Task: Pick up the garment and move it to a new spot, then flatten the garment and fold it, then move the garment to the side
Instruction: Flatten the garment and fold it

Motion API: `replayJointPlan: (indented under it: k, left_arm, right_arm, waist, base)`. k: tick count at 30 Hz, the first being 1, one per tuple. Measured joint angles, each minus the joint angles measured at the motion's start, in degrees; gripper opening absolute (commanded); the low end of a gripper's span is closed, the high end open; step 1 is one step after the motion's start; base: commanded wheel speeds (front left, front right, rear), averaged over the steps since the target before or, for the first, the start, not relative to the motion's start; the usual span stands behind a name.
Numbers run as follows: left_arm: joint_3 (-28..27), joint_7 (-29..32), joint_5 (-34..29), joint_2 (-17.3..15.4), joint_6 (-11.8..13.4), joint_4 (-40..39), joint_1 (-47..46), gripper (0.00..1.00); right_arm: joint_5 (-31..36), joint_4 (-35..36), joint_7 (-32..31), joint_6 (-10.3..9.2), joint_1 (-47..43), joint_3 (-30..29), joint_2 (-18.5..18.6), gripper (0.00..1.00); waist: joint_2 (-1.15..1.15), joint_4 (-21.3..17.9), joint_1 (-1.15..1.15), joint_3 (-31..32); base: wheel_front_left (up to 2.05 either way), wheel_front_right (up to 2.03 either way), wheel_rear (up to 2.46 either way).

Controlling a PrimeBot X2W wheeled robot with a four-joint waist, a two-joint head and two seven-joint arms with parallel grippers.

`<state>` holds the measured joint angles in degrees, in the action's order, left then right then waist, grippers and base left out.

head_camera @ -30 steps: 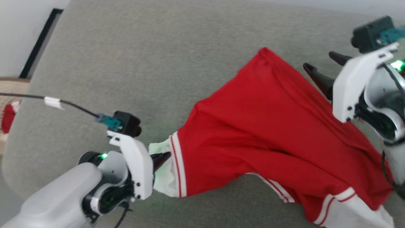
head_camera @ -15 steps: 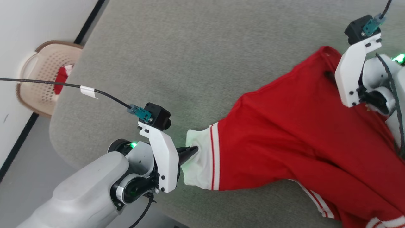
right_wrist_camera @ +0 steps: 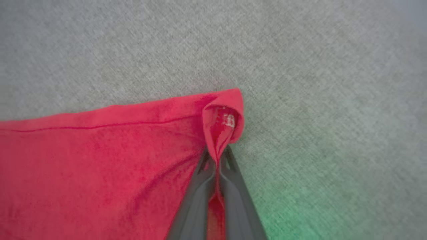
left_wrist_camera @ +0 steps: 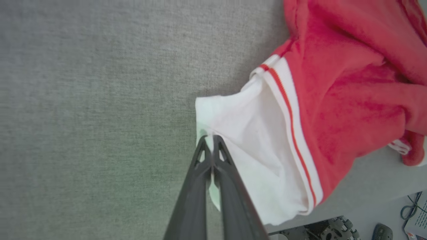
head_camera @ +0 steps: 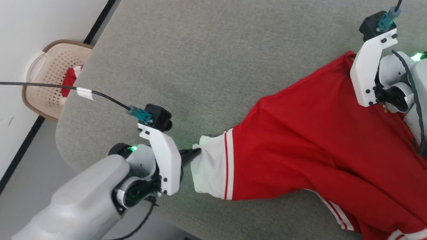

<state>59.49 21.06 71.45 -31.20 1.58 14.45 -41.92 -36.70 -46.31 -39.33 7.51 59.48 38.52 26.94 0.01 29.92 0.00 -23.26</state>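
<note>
Pinching garment [head_camera: 300, 140] white cuff [left_wrist_camera: 247, 133] shut in left gripper [left_wrist_camera: 209, 138] fingers | right gripper [right_wrist_camera: 217, 155] fingers clenched on red corner, label [right_wrist_camera: 229, 120] visible from right wrist | basket [head_camera: 46, 86] at head-view left

Head view. A grey woven upholstered surface [head_camera: 206, 60] spans the centre. At 10 o'clock a beige perforated basket [head_camera: 50, 76] sits beside a white wall [head_camera: 40, 20], which is edged by a black strip [head_camera: 100, 20]. Smooth grey floor [head_camera: 26, 200] lies at 8 o'clock. Lighting is even.
</note>
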Motion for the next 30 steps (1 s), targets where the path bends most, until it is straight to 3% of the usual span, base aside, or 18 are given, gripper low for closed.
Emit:
replayJointPlan:
  k: [6,14,22,30]
  left_arm:
    - [-1.5,0.6,-0.2,-3.2,0.6,0.2,-2.4,0.00]
    - [-4.0,3.7,-3.5,-9.9,2.6,-0.3,-10.6,0.00]
    - [-5.3,6.7,-7.4,-14.1,1.7,-0.4,-19.3,0.00]
    - [-5.9,9.0,-10.0,-14.5,1.3,2.3,-26.1,0.00]
  right_arm:
    - [-3.5,2.2,1.4,0.08,0.3,1.4,2.1,0.00]
    - [-6.2,8.9,5.2,0.00,0.8,0.6,5.5,0.00]
    - [-6.2,16.8,6.0,-0.01,0.3,-4.8,7.7,0.00]
    - [-2.4,24.5,2.5,-0.01,-2.0,-13.0,6.4,0.00]
  waist:
    - [0.00,-2.8,0.00,1.6]
    - [0.00,-7.8,0.00,4.6]
    - [0.00,-13.5,0.00,8.0]
    - [0.00,-18.4,0.00,10.5]
  base:
    - [0.00,0.00,0.00]
    - [0.00,0.00,0.00]
    - [0.00,0.00,0.00]
    - [0.00,0.00,0.00]
